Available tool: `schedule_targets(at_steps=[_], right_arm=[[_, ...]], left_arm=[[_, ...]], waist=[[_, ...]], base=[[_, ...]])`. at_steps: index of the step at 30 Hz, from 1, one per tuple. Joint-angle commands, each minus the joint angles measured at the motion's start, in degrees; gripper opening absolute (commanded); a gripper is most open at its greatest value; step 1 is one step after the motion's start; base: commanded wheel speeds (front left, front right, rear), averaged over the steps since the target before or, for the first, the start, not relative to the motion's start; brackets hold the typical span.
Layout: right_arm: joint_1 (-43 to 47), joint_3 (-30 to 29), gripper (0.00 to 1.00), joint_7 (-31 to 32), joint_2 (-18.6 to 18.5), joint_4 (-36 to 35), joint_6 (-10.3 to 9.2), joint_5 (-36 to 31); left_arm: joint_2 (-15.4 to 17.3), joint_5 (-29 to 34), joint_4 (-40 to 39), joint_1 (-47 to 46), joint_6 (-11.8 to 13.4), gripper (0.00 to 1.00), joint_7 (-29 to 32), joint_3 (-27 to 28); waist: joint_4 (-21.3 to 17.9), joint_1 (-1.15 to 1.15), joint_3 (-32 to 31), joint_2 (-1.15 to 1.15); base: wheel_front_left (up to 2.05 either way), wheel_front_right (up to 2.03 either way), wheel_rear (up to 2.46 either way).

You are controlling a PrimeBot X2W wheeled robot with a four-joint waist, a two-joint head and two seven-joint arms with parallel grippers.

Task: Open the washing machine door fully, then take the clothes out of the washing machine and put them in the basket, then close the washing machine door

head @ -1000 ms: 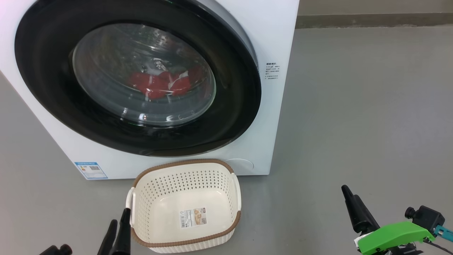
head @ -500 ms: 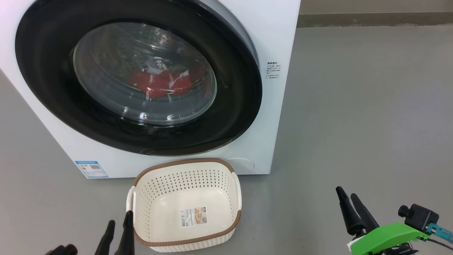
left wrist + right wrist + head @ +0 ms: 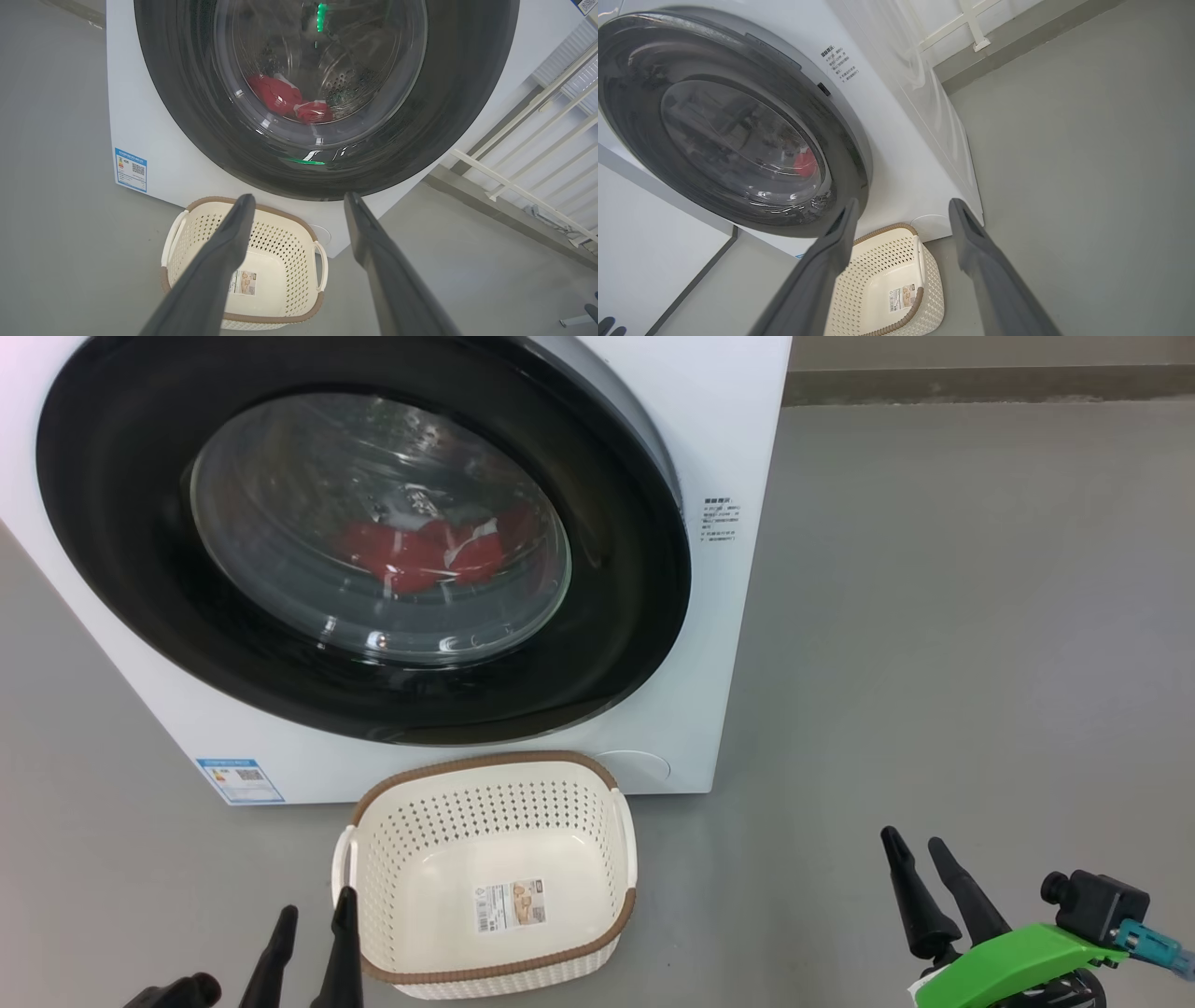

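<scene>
Showing blue label [image 3: 240, 781], printed text [image 3: 720, 520] on washing machine [image 3: 728, 420], both illegible; left pincer [image 3: 316, 902], right pincer [image 3: 911, 838] gaping, empty.

On the washing machine [image 3: 747, 429], blue label [image 3: 239, 782] and printed text [image 3: 720, 520] are illegible; likewise the basket [image 3: 485, 761] sticker [image 3: 510, 906].

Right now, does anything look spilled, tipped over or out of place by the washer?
Nothing stands out. The basket sits upright and empty before the washing machine, and the red clothes lie inside behind the door glass.
</scene>
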Motion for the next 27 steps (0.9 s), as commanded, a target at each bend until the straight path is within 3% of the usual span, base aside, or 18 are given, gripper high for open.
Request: schedule_targets(at_steps=[1,27], right_arm=[[-1.72,1.35,1.00,-0.91,-0.80,-1.67,-0.03,-1.98],[-0.26,2.46,1.00,-5.11,-1.36,-1.81,-0.04,-15.67]], left_arm=[[0.71,2.10,-1.83,-0.06,0.28,1.00,-0.83,1.00],[0.62,19.28,-3.05,1.74,0.42,1.00,-5.08,0.27]], waist=[[0.01,0.00,0.05,0.00],[0.14,0.00,0.10,0.00]], base=[[0.00,0.00,0.00],[0.00,0.00,0.00]])
